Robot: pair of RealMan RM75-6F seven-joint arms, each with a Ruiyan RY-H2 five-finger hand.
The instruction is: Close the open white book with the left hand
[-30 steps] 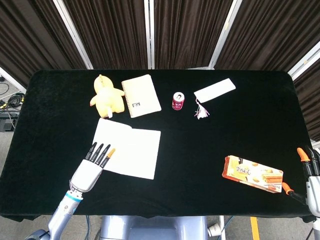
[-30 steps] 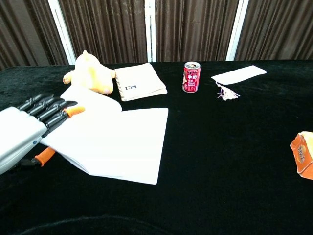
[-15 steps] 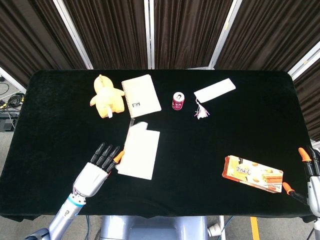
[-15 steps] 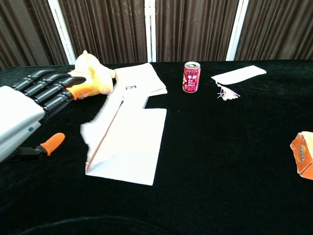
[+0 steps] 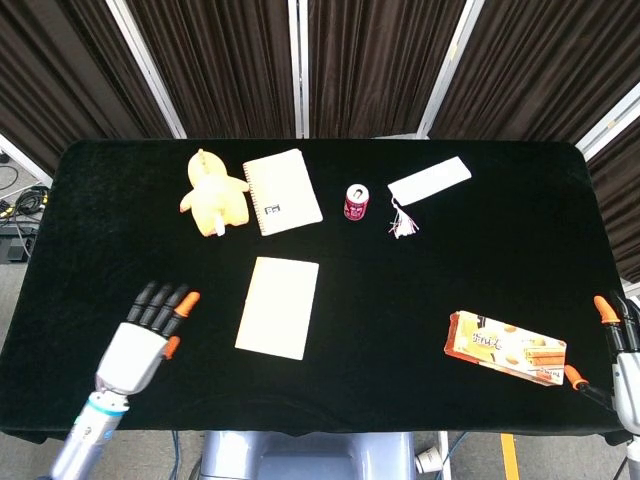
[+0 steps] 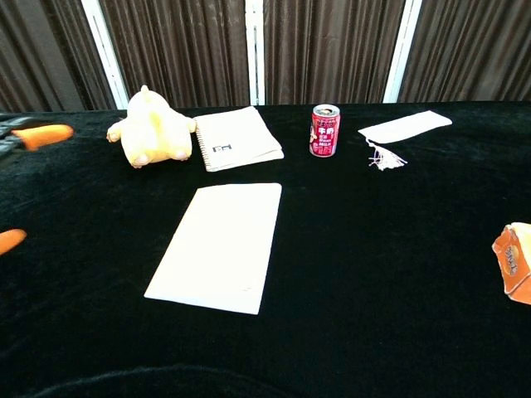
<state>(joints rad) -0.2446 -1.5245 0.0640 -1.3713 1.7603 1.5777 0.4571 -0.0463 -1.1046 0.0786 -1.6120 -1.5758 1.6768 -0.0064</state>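
The white book (image 5: pixel 278 307) lies closed and flat on the black table, also plain in the chest view as the white book (image 6: pixel 219 245). My left hand (image 5: pixel 145 335) hovers well to the left of it, fingers spread and holding nothing; in the chest view only its orange fingertips (image 6: pixel 41 134) show at the left edge. My right hand (image 5: pixel 622 352) sits at the table's far right edge, partly cut off, fingers apart and empty.
A yellow plush duck (image 5: pixel 211 191) and a spiral notebook (image 5: pixel 282 191) lie at the back left. A red can (image 5: pixel 356 202) stands mid-back beside a white tasselled pouch (image 5: pixel 428 182). A snack box (image 5: pixel 506 346) lies at the front right.
The book's left page has swung over and the book now lies closed. My left hand has drawn back to the left, away from the book.
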